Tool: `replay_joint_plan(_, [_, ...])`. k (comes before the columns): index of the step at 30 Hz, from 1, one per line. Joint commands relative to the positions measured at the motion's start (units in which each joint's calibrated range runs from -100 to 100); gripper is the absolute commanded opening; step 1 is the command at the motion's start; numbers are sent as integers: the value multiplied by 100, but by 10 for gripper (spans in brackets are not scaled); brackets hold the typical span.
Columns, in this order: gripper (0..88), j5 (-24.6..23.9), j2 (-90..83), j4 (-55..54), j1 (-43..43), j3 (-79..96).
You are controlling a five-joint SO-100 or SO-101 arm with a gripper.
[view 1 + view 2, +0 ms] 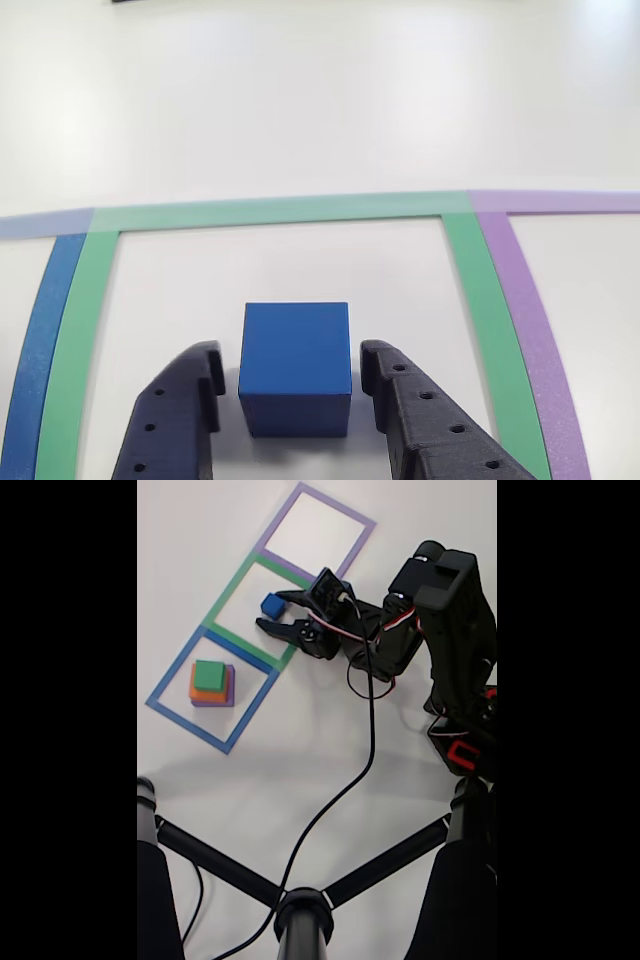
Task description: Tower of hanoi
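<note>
— Where's the blue cube sitting?

— Right between the fingers of the gripper, inside the green taped square. The fingers stand apart, a sliver of table showing on each side of the cube.

— And the other blocks?

— In the fixed view, well off from the gripper: a green block over orange and purple, stacked in the blue taped square.

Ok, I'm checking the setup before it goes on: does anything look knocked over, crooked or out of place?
Nothing stands out. The blue cube sits flat inside the green square, between the open gripper fingers. The stack of green, orange and purple blocks stands neatly in the blue square.
</note>
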Motion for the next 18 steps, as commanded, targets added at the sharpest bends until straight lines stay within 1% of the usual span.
replay_joint_plan(1, [73,59,-72,-156,-84,-62])
replay_joint_plan(6, [38,59,-217,-108,-84,29])
replay_joint_plan(12, [30,59,-1042,451,-77,365])
replay_joint_plan(15, [29,59,-1835,1025,-100,547])
replay_joint_plan(18, [26,59,-2805,1988,-84,637])
